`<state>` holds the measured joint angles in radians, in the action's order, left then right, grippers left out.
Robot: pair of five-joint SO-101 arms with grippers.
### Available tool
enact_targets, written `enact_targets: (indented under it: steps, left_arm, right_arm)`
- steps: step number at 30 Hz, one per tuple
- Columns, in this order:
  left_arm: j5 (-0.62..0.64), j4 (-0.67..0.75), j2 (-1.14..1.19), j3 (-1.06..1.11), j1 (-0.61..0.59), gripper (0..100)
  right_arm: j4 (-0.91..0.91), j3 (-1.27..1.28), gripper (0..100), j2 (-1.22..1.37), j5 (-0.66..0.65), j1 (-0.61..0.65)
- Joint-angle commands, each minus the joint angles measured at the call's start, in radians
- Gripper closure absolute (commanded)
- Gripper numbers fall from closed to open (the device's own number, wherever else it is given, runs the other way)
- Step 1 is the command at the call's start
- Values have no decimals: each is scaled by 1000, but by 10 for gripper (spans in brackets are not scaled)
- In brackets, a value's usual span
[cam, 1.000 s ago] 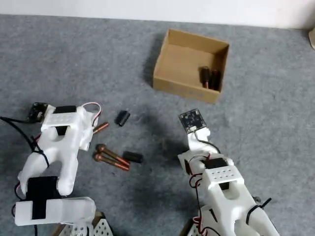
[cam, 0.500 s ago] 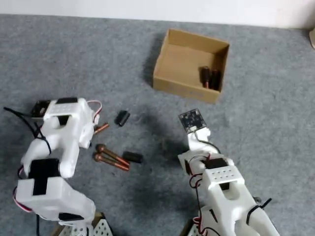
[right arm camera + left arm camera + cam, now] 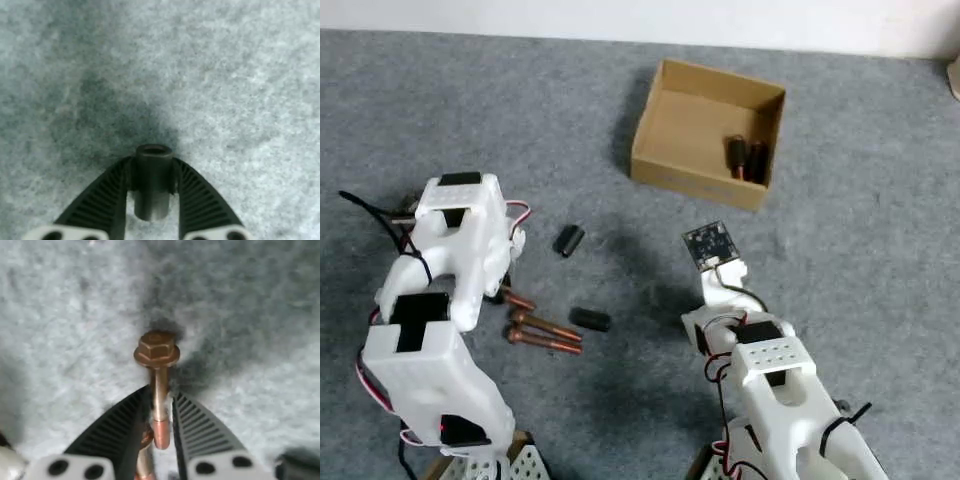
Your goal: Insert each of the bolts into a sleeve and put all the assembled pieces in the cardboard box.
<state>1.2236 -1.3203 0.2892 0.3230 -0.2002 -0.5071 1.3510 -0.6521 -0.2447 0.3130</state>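
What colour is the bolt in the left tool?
Copper-coloured bolt, clearest in the left wrist view.

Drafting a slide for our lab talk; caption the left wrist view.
Left gripper shut on a copper bolt, hex head out, against grey carpet.

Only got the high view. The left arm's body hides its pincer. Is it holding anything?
Observer: Yes. The left pincer is shut on a bolt, gripping the shaft.
Operator: Which way is the head?
Observer: It points out beyond the pincer, toward the carpet.
Operator: And the right one?
Observer: The right pincer is shut on a black sleeve, with the open end facing out from the pincer.
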Motion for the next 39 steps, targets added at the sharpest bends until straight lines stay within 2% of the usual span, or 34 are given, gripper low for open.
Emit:
enact_targets:
  steps: [1,4,8,13,17,21,27,35,39]
  left_arm:
    - [-249,-49,-2,-44,4,995]
    - [-405,-66,-2,-93,30,995]
    - [-612,-172,-2,-231,68,995]
    - [-959,-301,-2,-458,128,995]
    - [-1079,-407,-4,-628,202,995]
    - [-1151,-425,-68,-716,243,995]
    - [-1197,-425,-346,-714,292,996]
    - [-1195,-425,-868,-564,288,996]
    - [-1197,-425,-1113,-441,286,996]
  right_arm:
    - [25,-18,995,5,-2,-19]
    - [25,-18,995,5,-2,-19]
    - [25,-18,995,5,-2,-19]
    - [25,-18,995,4,-2,-19]
    - [25,-18,995,4,-2,-19]
    - [25,-16,995,-4,-2,-19]
    - [25,-15,995,-5,-2,-19]
    - [24,-15,995,-10,-2,-16]
    - [24,-10,995,-96,-2,-13]
